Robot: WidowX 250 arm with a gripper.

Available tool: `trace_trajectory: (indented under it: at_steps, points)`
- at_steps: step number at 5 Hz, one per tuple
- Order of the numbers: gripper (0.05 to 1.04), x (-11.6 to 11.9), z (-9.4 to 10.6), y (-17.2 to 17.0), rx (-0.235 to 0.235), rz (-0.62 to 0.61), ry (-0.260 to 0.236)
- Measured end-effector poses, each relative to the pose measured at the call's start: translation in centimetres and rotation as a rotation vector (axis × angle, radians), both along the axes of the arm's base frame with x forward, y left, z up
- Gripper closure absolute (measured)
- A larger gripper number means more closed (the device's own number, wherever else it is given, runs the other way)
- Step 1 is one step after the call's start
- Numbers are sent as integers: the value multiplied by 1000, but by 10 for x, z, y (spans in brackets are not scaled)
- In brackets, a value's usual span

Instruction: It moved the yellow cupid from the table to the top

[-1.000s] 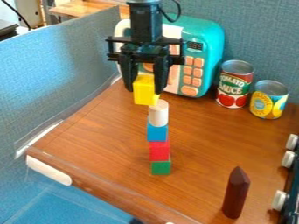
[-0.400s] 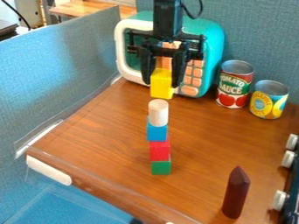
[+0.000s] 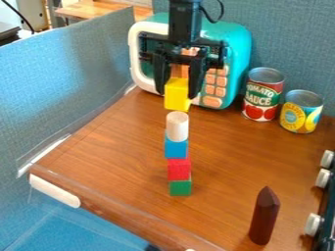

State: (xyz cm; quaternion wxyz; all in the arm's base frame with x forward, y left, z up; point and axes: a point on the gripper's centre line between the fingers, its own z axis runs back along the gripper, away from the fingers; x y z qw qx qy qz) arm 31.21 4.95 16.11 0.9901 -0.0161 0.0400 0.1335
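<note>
The yellow cubic block (image 3: 177, 95) is held clear of the wooden tabletop (image 3: 111, 152) by the black two-finger gripper (image 3: 177, 92); placement on the upright white cylinder (image 3: 177, 127) is outstanding.

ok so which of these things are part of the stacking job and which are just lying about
Part of the job:
- yellow block
- gripper
- white cylinder
- blue block
- red block
- green block

Just lying about:
- dark pointed piece
- tomato sauce can
- yellow-labelled can
- teal toy microwave
</note>
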Motion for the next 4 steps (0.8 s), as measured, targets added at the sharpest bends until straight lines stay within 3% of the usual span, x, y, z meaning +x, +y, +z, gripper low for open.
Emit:
trace_trajectory:
  at_steps: [3,4]
  points:
    - [507,-3,-15,-2,36,-34,35]
    - [447,-3,-16,-5,32,-33,33]
